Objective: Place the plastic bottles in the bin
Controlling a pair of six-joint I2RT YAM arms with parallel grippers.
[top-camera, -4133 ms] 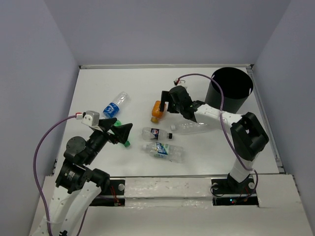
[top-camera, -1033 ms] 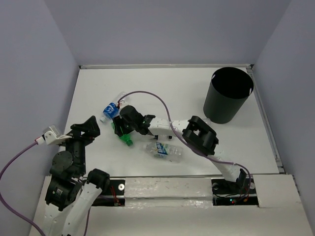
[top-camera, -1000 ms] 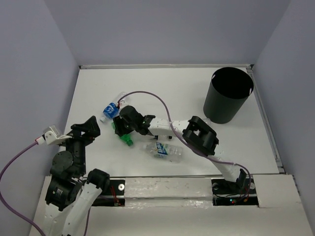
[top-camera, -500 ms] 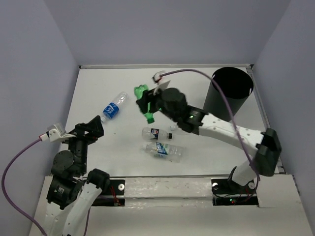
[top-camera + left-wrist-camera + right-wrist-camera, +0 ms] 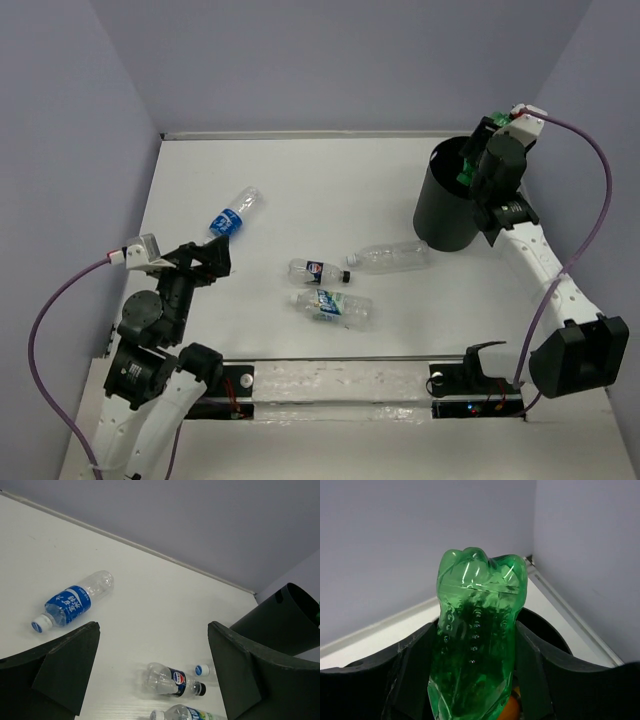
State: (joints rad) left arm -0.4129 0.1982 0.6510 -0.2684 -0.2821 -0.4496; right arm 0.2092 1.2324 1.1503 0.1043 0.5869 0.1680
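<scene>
Right pincer [image 5: 475, 672] clamps a green bottle [image 5: 477, 630] above the bin [image 5: 452, 218] — left pincer [image 5: 152, 647] gapes wide, empty.

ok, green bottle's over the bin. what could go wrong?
1. The green bottle sits in the right end effector above the bin, near its rim; released off-centre, it might clip the rim and bounce out.
2. The clear bottle lies close by the bin's base; picking it next could nudge the bin.
</scene>
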